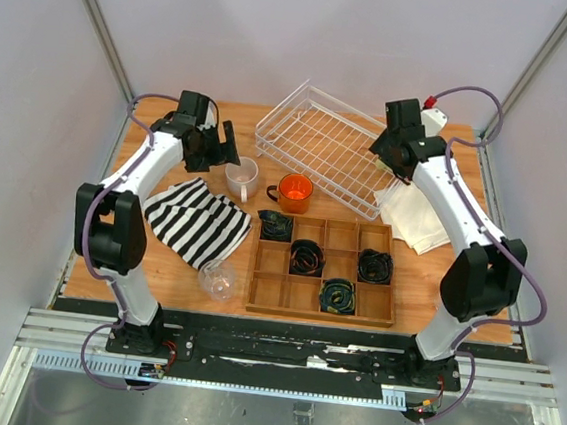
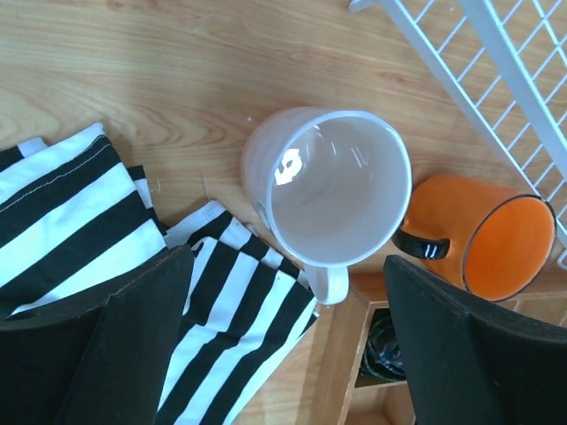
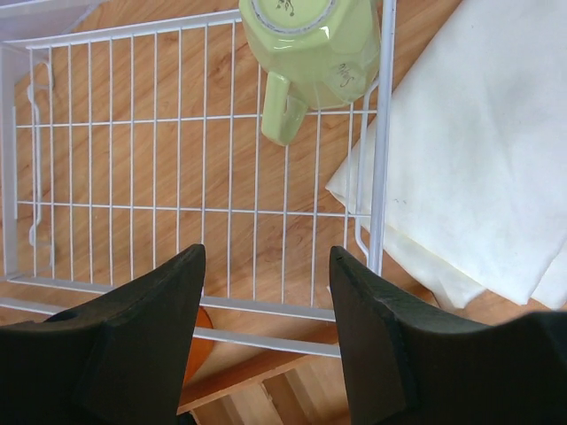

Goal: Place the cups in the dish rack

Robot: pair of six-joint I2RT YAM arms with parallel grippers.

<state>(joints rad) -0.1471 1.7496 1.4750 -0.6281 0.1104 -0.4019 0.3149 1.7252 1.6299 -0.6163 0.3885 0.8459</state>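
Note:
The white wire dish rack [image 1: 320, 144] lies at the back centre. A pale yellow-green mug [image 3: 310, 40] lies upside down inside it near its right rim; the right arm hides it from above. A white mug [image 1: 242, 178] and an orange mug [image 1: 294, 191] with a dark handle stand upright in front of the rack. They also show in the left wrist view as white mug [image 2: 328, 186] and orange mug [image 2: 492, 235]. A clear tumbler [image 1: 219, 282] lies near the front. My left gripper [image 2: 288, 328] is open above the white mug. My right gripper [image 3: 266, 301] is open and empty over the rack's near rim.
A black-and-white striped cloth [image 1: 197, 219] lies left of the mugs. A wooden compartment tray [image 1: 323, 267] of black cables sits at front centre. A folded white cloth [image 1: 414, 215] lies right of the rack.

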